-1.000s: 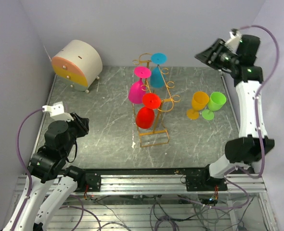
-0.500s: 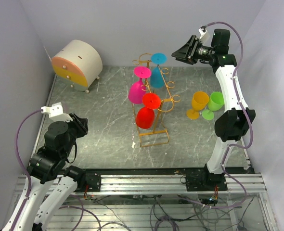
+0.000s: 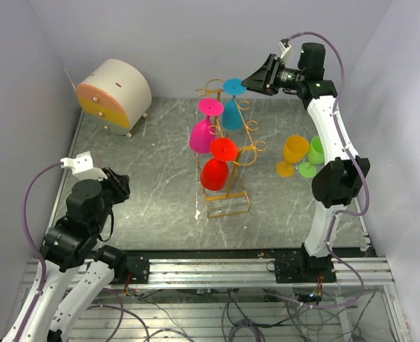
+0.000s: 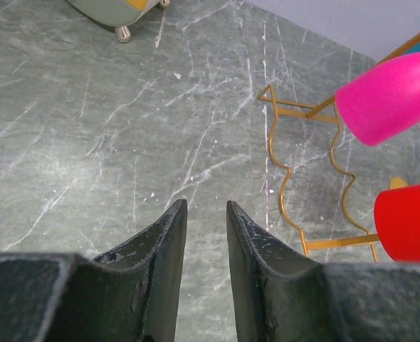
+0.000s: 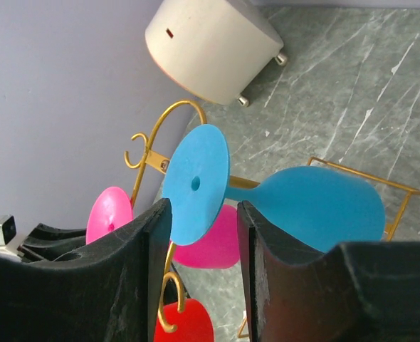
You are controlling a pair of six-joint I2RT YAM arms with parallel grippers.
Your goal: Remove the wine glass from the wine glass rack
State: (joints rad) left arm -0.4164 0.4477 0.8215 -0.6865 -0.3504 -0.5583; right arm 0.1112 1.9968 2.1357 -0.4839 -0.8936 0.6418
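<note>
The wine glass rack is a golden wire stand in the middle of the table. Three wine glasses hang on it upside down: blue, pink and red. My right gripper hovers high at the rack's top, just right of the blue glass's foot. In the right wrist view the gripper is open, and the blue foot's rim sits between the fingertips, which are closing on it. My left gripper rests at the near left; its wrist view shows it open with only table between the fingers.
An orange glass and a green glass stand on the table right of the rack. A round cream drawer unit sits at the back left. Purple walls close in the back and both sides.
My right arm has swung left from the far right wall to the top of the rack, beside the blue glass's foot. The left arm has not moved.
</note>
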